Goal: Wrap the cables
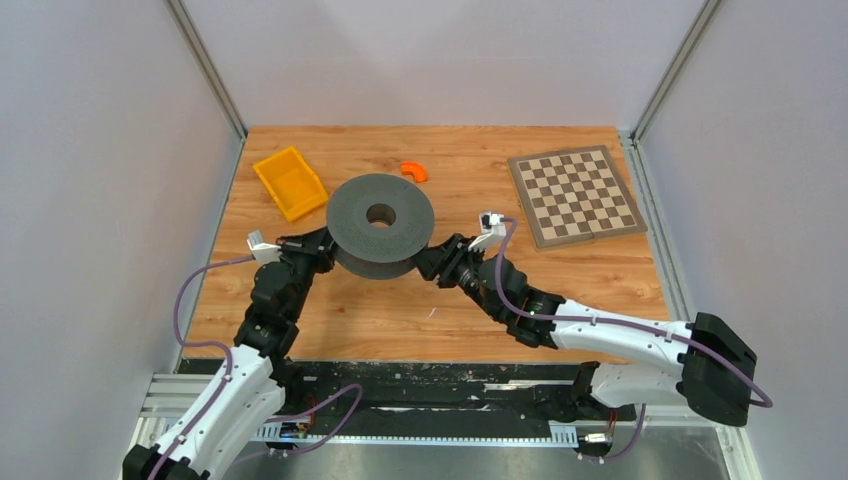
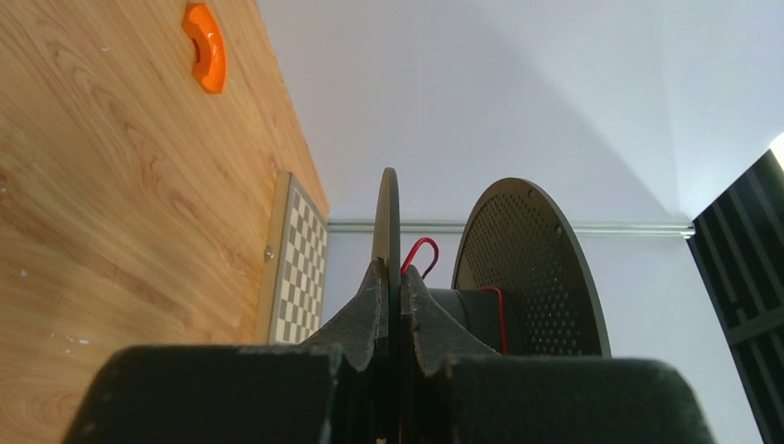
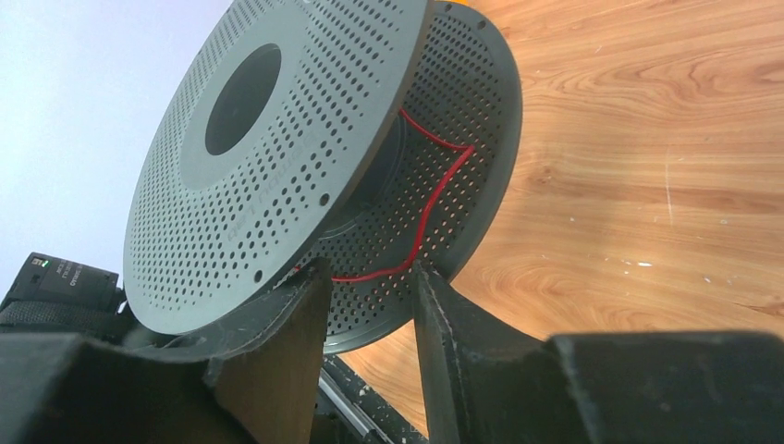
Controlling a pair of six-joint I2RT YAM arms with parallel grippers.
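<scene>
A dark grey perforated spool (image 1: 380,225) is held up, tilted, above the middle of the wooden table. My left gripper (image 1: 325,243) is shut on the rim of one flange (image 2: 386,222), which stands edge-on between its fingertips (image 2: 393,277). The cables show as a thin red wire (image 2: 421,252) looping by the hub between the two flanges. In the right wrist view the wire (image 3: 434,194) lies in loose bends against the inner face of the far flange. My right gripper (image 3: 368,277) is open at the spool's right edge, its fingers either side of the gap between the flanges, with the wire just beyond their tips.
A yellow bin (image 1: 290,182) sits at the back left. A small orange curved piece (image 1: 414,171) lies behind the spool. A chessboard (image 1: 574,195) lies at the back right. Grey walls close in three sides, and a black rail (image 1: 420,380) runs along the near edge.
</scene>
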